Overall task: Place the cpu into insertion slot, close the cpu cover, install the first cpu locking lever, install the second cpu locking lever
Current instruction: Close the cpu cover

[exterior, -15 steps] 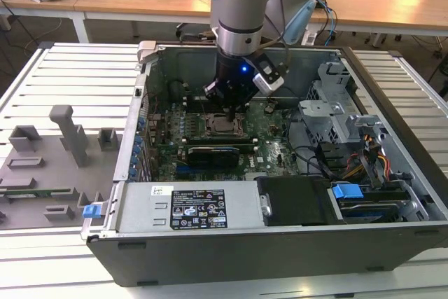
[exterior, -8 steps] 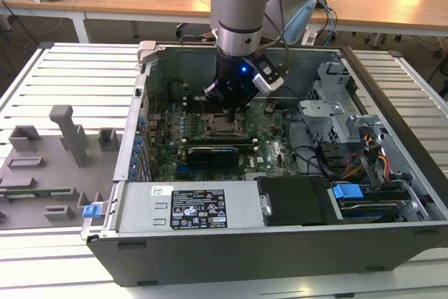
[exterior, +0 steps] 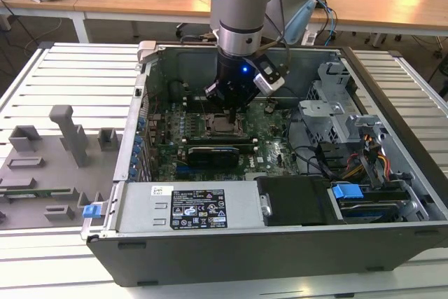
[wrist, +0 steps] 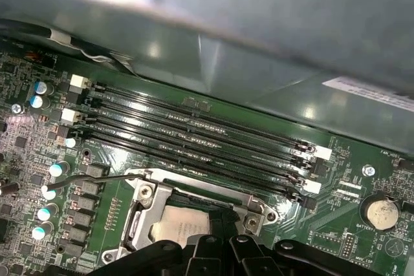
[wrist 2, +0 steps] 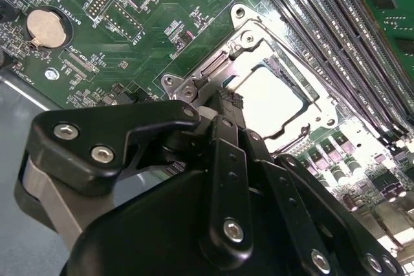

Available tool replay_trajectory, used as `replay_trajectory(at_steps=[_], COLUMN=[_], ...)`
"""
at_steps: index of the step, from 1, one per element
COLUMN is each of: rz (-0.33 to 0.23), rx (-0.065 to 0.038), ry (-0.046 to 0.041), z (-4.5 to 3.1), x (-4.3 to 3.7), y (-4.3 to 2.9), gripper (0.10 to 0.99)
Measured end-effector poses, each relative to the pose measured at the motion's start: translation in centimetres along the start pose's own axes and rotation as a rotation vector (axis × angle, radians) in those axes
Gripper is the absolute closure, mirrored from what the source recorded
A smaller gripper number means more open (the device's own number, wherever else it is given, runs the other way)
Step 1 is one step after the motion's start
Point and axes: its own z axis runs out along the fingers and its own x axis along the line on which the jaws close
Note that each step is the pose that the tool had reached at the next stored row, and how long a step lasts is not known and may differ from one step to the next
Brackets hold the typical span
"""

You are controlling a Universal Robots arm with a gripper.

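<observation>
Inside the case [exterior: 245, 257]: the gripper [exterior: 227, 103] hangs low over the slot [exterior: 222, 126], mid-board.
Around: memory slots [wrist: 194, 140] run beside the socket. A black card [exterior: 213, 153] lies just in front of it, and a drive cage [exterior: 336, 113] stands at the exterior view's right.
Near the socket: a coin battery [wrist 2: 46, 27] and a row of capacitors [wrist: 48, 192].
Outside: a grey fixture tray [exterior: 49, 166] sits on the slatted table [exterior: 77, 75].
Labels: a white sticker [exterior: 199, 208] on the power supply, its print too small to make out.
Arm: it comes straight down with the wrist vertical and a blue light [exterior: 243, 69] lit.
Claw: the fingers are drawn together with nothing seen between them. The tips [wrist 2: 223, 105] are at the socket's corner; contact cannot be told.
Cpu [wrist 2: 272, 98]: seated in the slot, pale top face up.
Cover [wrist 2: 223, 69]: down, framing the cpu.
Lever [wrist: 97, 179]: a thin rod reaching out sideways from the socket's corner.
</observation>
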Motion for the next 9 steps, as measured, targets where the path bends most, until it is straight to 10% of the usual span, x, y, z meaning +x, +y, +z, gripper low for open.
replay_trajectory(at_steps=[9], rz=[0.000], rx=[0.003], ry=[0.0014], z=[0.00], x=[-0.01], y=[-0.19], gripper=[0.980])
